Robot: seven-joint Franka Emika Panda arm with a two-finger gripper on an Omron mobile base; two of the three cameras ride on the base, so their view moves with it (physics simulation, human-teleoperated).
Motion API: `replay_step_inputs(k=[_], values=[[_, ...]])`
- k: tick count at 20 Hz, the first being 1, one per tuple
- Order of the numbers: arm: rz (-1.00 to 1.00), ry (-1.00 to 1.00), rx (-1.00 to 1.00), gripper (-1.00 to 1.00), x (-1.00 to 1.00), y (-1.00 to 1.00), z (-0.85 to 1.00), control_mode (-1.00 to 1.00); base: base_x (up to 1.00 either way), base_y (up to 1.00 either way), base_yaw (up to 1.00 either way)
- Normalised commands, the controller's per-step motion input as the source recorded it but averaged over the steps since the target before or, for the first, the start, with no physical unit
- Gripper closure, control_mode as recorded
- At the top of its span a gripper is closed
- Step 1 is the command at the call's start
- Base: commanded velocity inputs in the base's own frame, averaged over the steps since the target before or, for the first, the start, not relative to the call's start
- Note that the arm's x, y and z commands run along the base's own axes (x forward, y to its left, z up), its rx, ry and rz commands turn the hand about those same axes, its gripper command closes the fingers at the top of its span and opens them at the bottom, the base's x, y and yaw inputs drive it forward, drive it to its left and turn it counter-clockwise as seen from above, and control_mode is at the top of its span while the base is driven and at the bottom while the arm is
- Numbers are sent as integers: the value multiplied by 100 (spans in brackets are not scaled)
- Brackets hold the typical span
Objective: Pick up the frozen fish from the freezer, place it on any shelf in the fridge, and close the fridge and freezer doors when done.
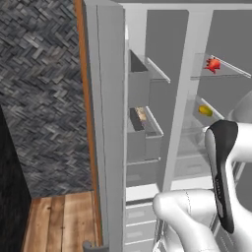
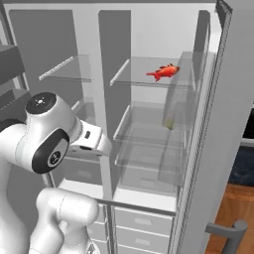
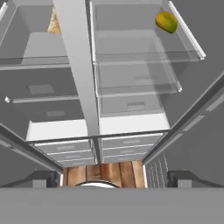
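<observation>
The red-orange frozen fish [image 1: 212, 64] [image 2: 162, 72] lies on the uppermost glass shelf [image 2: 144, 82] of the wider fridge half [image 2: 149, 149], close to the front edge. The narrower freezer half [image 1: 142, 98] [image 2: 64, 74] stands beside it, with grey bins and glass shelves. The freezer door [image 1: 110, 123] and the fridge door [image 2: 218, 149] both stand wide open. My arm [image 2: 49, 144] is folded in front of the unit, below the fish's shelf. The hand view looks down into both halves from a way back.
A yellow-green round item [image 1: 205, 110] [image 3: 166, 22] sits on a lower fridge shelf. A beige lump [image 1: 141, 114] [image 3: 54, 24] rests in a freezer bin. Pale drawers [image 3: 127, 148] fill the bottom. A dark herringbone wall [image 1: 44, 98] and wooden floor [image 1: 61, 221] lie left.
</observation>
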Motion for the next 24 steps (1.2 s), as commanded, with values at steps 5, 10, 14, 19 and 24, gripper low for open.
replay_step_inputs(k=[5, 10, 14, 19, 24], values=[[0, 0, 0, -100, 0, 0, 0, 100, -20, -34, 3], [0, 0, 0, -100, 0, 0, 0, 100, -61, -11, 4], [0, 0, 0, -100, 0, 0, 0, 100, -63, 0, 4], [0, 0, 0, -100, 0, 0, 0, 100, -56, 0, 2], [0, 0, 0, -100, 0, 0, 0, 100, -67, 0, 3]])
